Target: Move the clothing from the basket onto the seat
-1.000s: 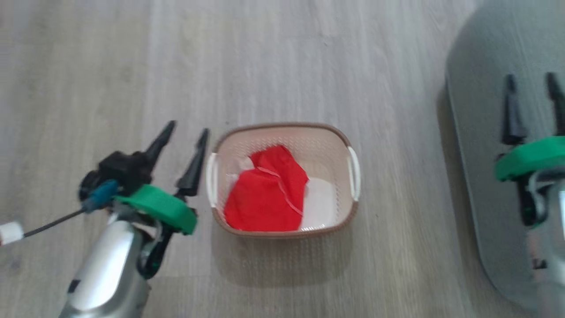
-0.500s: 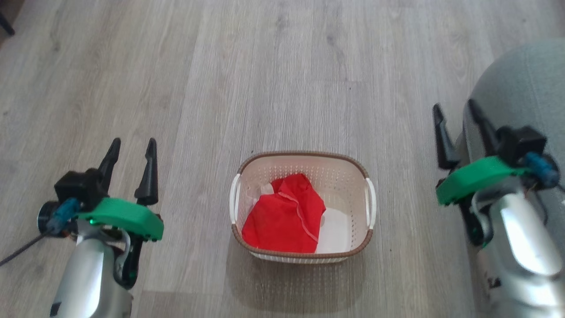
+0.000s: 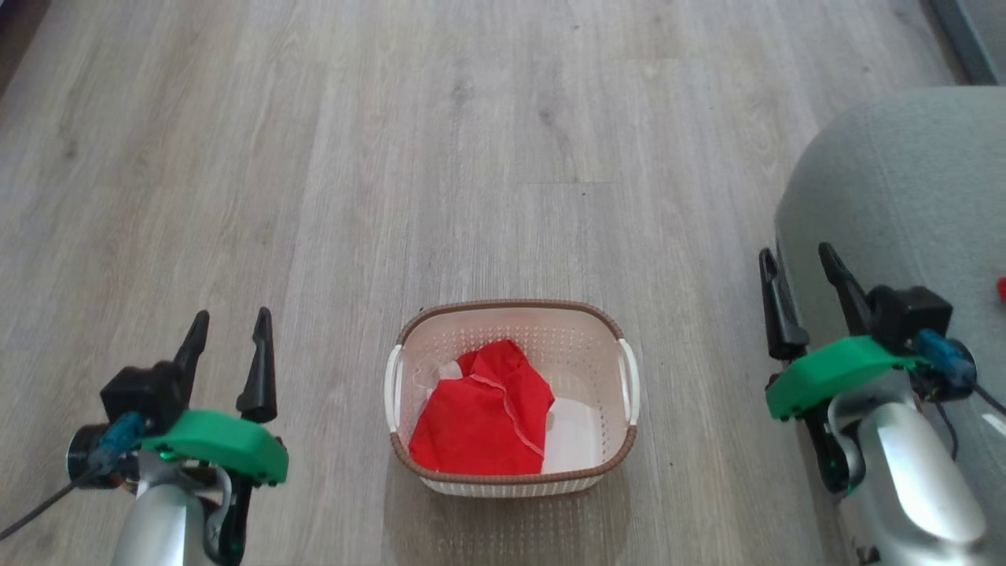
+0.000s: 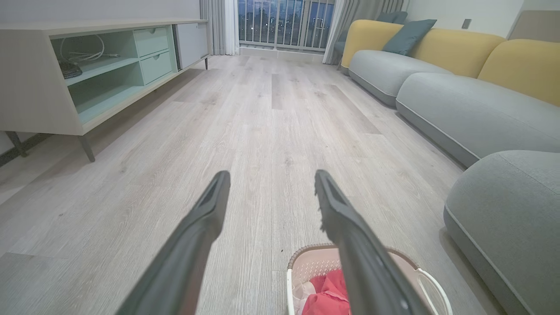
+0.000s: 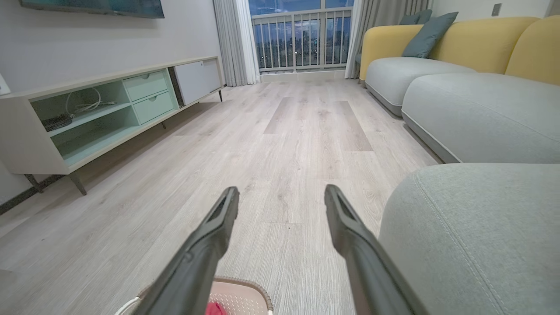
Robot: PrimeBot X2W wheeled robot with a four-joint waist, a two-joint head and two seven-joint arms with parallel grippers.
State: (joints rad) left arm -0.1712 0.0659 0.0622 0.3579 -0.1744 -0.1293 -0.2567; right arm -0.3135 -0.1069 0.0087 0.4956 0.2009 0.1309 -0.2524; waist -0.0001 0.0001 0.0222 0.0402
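The cream basket (image 3: 511, 303) with a brown rim stands on the floor, low in the middle of the head view. The red clothing (image 3: 479, 417) lies crumpled in its left half, white showing beside it. My left gripper (image 3: 233, 316) hangs open and empty well to the left of the basket. At the left edge of the grey seat (image 3: 904, 189), my right gripper (image 3: 794, 251) is open and empty too. In the left wrist view the open gripper (image 4: 272, 175) looks past the basket (image 4: 306, 251) and clothing (image 4: 326, 293). In the right wrist view the gripper (image 5: 282, 190) stands beside the seat (image 5: 472, 227).
A small red bit (image 3: 1002, 288) lies on the seat at the right edge. Wooden floor spreads ahead. A long pale TV cabinet (image 4: 87, 74) lines the left wall, and a grey and yellow sofa (image 4: 459, 100) runs along the right.
The head camera has swung, so the whole picture shifted. My left gripper has drawn away from the basket's left handle and straightened. The clothing lies as before.
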